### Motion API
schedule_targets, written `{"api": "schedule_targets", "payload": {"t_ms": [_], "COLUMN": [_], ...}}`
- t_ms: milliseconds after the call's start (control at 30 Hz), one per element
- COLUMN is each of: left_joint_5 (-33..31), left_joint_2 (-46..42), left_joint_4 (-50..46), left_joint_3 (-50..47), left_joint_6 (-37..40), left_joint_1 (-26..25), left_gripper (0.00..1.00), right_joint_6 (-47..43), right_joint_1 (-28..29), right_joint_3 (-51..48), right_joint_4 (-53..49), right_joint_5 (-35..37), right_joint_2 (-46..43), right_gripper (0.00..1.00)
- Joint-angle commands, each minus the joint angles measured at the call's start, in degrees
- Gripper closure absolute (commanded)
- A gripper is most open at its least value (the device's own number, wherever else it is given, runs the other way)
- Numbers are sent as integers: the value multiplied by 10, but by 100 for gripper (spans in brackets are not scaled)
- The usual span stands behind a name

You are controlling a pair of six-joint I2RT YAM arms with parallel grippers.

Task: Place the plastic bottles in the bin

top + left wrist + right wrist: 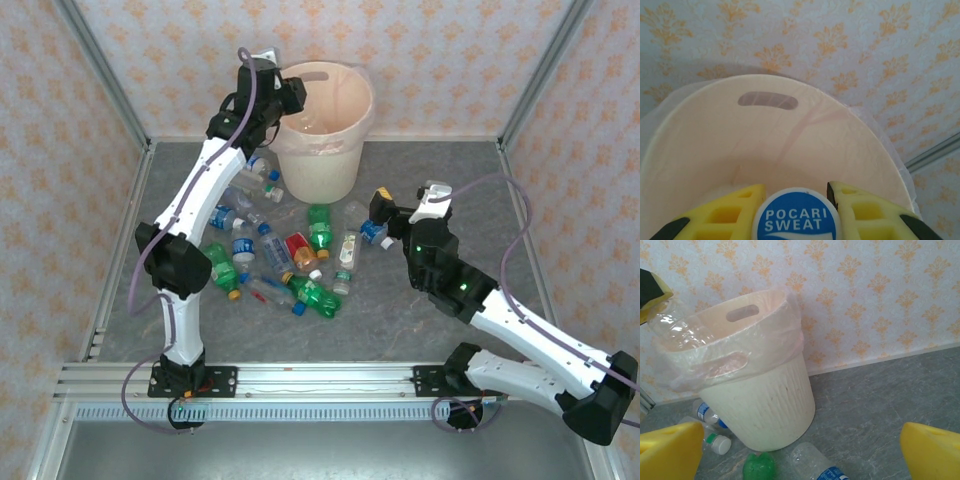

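The cream bin (pixel 325 135) with its clear liner stands at the back of the table. My left gripper (pixel 283 92) hangs over its left rim, shut on a clear bottle with a blue Pocari Sweat cap (pixel 796 217). The yellow fingers (pixel 725 215) pinch that cap above the bin's inside wall (pixel 765 145). In the right wrist view the held bottle (pixel 675 327) hangs over the bin (pixel 760 390). Several bottles (pixel 280 255) lie scattered in front of the bin. My right gripper (pixel 408 197) is wide open with nothing between its fingers, to the right of the pile.
Near the bin's foot lie a green bottle (pixel 759 466), a clear bottle with a blue label (pixel 817 465) and a white-capped one (pixel 719 444). Patterned walls close in the table on three sides. Bare grey tabletop (pixel 450 170) stretches right of the bin.
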Motion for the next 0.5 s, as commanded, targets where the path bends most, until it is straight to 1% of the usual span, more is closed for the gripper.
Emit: {"api": "schedule_targets", "payload": {"t_ms": [0, 133, 267, 333, 367, 467], "left_joint_5": [15, 14, 6, 6, 7, 9], "left_joint_2": [-48, -74, -70, -63, -60, -55], "left_joint_4": [-34, -33, -34, -34, -34, -39], "left_joint_3": [-15, -33, -39, -38, -37, -30], "left_joint_6": [5, 9, 15, 15, 16, 16], "left_joint_1": [-9, -13, -13, -13, -13, -13], "left_gripper": [81, 81, 79, 77, 73, 48], "right_joint_6": [13, 14, 26, 29, 30, 43], "right_joint_1": [-3, -3, -3, -4, -6, -11], "right_joint_3": [-7, -5, 0, -7, -9, -5], "right_joint_4": [2, 6, 12, 24, 25, 6], "right_joint_5": [13, 10, 8, -5, -15, -48], "right_joint_2": [-2, 9, 26, 28, 29, 36], "right_gripper": [0, 0, 0, 0, 0, 0]}}
